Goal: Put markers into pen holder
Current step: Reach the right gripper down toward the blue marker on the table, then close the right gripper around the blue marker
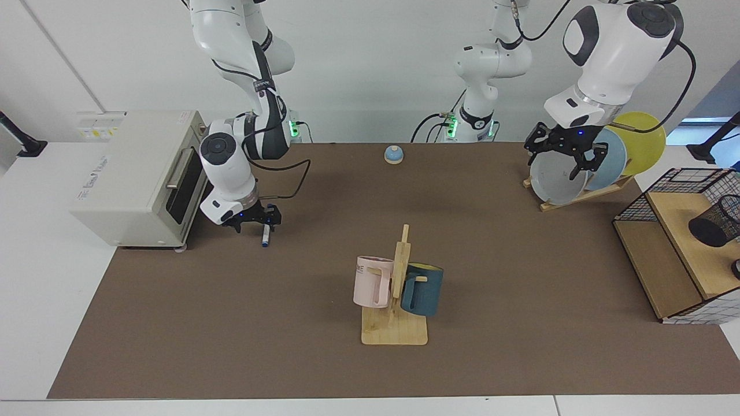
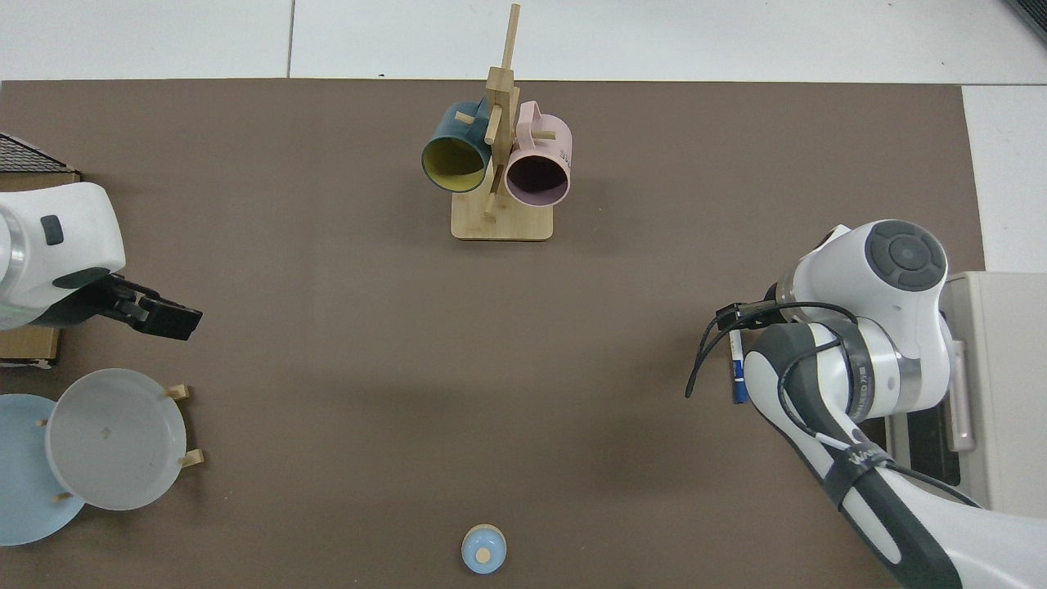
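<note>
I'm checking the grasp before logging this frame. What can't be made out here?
- Right gripper at the marker: neither view shows whether it has closed on it.
- Top view: the arm covers one end of the marker.
- Pen holder: cut by the facing view's edge, absent from the top view.
- Left gripper waits, open, by the plates.

Right tool (image 1: 252,220) low, fingers spread; left tool (image 1: 565,151) raised, open.

Plain white wall (image 1: 370,69) behind. White surface (image 1: 34,277) carries brown mat (image 1: 520,260). Window (image 1: 702,124) at 3 o'clock. Even, diffuse light.
</note>
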`<action>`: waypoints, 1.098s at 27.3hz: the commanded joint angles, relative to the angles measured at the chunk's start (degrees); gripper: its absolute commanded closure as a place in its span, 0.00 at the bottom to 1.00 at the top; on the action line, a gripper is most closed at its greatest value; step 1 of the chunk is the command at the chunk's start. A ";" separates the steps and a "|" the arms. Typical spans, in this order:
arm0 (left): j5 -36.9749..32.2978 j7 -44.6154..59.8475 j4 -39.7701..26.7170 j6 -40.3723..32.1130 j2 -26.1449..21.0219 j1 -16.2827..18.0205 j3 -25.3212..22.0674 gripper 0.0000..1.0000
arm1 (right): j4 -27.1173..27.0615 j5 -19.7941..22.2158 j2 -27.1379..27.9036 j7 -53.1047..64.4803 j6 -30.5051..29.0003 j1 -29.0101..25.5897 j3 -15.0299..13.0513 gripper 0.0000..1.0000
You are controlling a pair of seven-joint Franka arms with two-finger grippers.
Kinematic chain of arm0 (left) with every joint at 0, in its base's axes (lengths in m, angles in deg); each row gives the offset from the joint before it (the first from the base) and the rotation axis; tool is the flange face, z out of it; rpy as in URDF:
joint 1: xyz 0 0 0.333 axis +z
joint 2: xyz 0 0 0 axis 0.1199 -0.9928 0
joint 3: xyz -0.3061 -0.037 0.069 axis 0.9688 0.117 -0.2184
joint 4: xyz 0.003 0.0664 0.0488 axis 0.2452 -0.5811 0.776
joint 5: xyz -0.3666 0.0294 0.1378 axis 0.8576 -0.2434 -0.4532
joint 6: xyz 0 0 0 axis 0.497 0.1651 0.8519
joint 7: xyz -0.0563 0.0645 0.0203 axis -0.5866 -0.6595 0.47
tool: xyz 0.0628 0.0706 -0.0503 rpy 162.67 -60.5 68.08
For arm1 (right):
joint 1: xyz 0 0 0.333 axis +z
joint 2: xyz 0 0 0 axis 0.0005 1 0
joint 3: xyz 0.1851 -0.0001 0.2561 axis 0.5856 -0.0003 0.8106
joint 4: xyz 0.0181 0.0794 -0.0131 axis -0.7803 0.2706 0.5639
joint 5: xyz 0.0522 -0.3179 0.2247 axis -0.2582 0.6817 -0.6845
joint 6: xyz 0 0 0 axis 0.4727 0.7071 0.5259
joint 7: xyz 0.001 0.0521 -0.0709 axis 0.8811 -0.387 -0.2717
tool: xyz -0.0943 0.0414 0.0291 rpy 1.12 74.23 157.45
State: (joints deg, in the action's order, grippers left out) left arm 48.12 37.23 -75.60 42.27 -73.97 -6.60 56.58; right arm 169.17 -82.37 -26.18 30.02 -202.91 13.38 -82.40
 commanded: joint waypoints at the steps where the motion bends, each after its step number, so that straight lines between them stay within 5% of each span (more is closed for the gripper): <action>1: -0.55 -5.88 0.37 0.26 -0.25 -0.73 -0.30 0.00 | 2.19 -0.88 1.04 -0.89 -5.36 -0.08 0.08 0.00; 7: -0.55 -12.38 0.28 0.27 -0.25 -0.82 -0.30 0.00 | 2.28 -1.06 1.84 -1.51 -5.80 1.32 0.08 0.04; 12: -0.72 -21.77 0.20 1.05 -0.51 -1.08 -0.13 0.00 | 2.28 -1.06 1.84 -1.16 -5.80 1.15 0.08 0.43; 19: -2.48 -28.90 -1.30 2.37 -0.16 -1.17 0.14 0.00 | 2.28 -1.06 1.93 -0.45 -5.80 0.97 0.08 0.62; 21: -2.48 -30.75 -1.30 2.81 -0.25 -1.17 0.23 0.00 | 2.28 -1.06 1.93 -0.27 -5.71 0.97 0.08 0.81; 22: -2.48 -31.54 -1.38 3.16 -0.25 -1.17 0.23 0.00 | 2.11 -1.06 1.93 -0.19 -5.71 0.97 0.08 0.99; 30: -3.18 -47.00 -1.91 8.78 -0.60 -1.43 0.93 0.00 | 0.62 -1.06 2.46 -0.98 -4.84 1.41 0.08 1.00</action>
State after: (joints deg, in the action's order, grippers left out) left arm 46.40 -0.68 -76.16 46.86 -74.65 -6.94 57.42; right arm 170.85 -82.54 -24.20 29.15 -207.32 14.77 -82.35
